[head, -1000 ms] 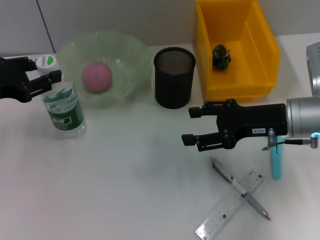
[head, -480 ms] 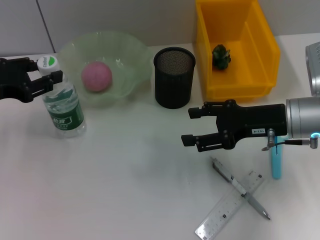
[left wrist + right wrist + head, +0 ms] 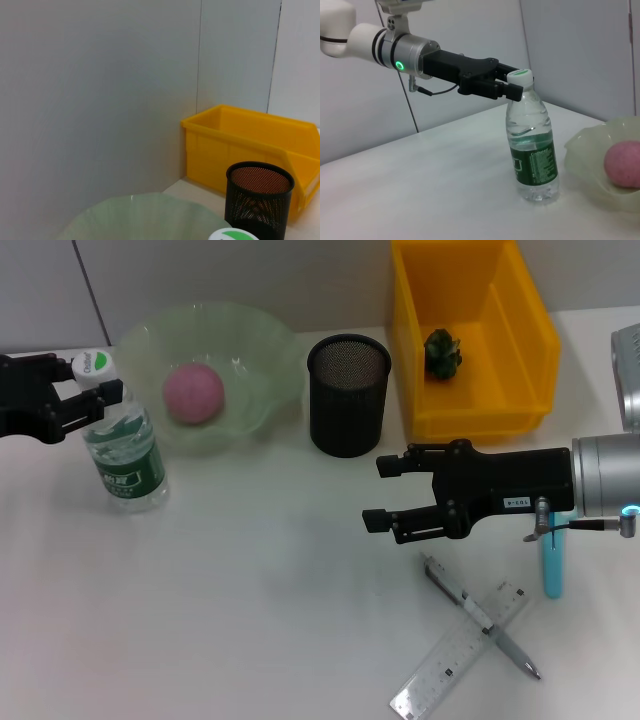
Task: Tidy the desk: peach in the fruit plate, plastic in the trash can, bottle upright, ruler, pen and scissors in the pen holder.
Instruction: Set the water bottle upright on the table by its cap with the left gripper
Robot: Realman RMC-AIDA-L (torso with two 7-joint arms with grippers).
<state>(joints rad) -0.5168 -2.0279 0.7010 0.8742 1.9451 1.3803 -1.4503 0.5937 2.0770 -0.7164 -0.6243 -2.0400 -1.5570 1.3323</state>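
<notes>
Left gripper (image 3: 97,400) seemingly clasping upright bottle (image 3: 125,455) (table edge near)

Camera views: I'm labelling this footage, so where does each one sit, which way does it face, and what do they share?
Head view: looks down on the desk; left claw at the bottle neck, right claw open above the ruler.
Left wrist view: faces the wall, yellow bin and pen holder; no claw visible.
Right wrist view: faces across the desk to the left claw.
Shared: bottle, fruit plate.
</notes>
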